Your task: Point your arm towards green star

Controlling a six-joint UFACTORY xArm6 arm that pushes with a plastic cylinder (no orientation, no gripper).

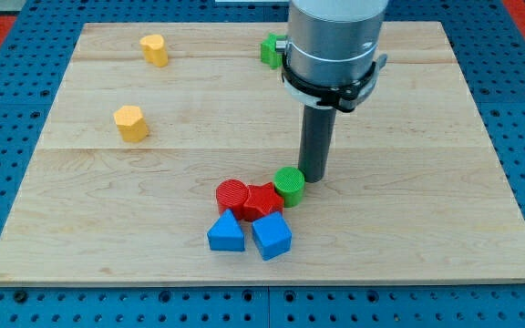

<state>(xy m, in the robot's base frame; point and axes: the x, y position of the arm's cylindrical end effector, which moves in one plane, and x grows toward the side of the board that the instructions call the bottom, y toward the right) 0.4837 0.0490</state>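
The green star [270, 49] lies near the view's top edge of the board, just left of the arm's grey body, which hides part of it. My tip [314, 176] rests on the board at mid-height, right beside the green cylinder [289, 185] on its right side, far below the green star. A red cylinder [232, 196] and a red star [263, 201] sit just left of the green cylinder.
A blue triangle [227, 233] and a blue cube [272, 236] lie below the red blocks. Two yellow blocks stand at the view's left: one [154, 49] near the top, one [131, 123] lower. The wooden board [427, 182] sits on a blue pegboard.
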